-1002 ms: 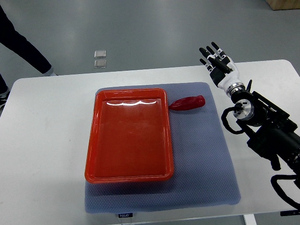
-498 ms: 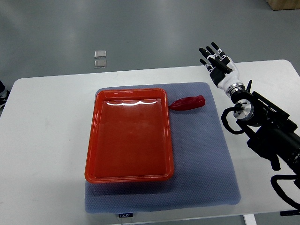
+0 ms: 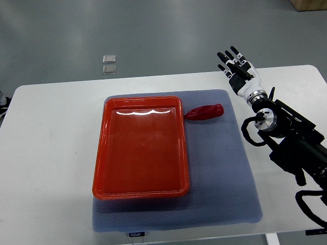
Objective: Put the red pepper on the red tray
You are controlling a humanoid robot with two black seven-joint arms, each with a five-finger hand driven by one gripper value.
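A blue-grey mat (image 3: 219, 173) is lying on the white tabletop (image 3: 46, 153), and the red tray (image 3: 140, 148) is sitting on its left part. The red pepper (image 3: 204, 112) is lying on the mat just beside the tray's far right corner, outside the tray. Farther back, the right robot hand (image 3: 236, 66) is hovering over the tabletop's far edge with its fingers (image 3: 228, 57) stretched out straight, gripping nothing and touching nothing, well apart from the pepper.
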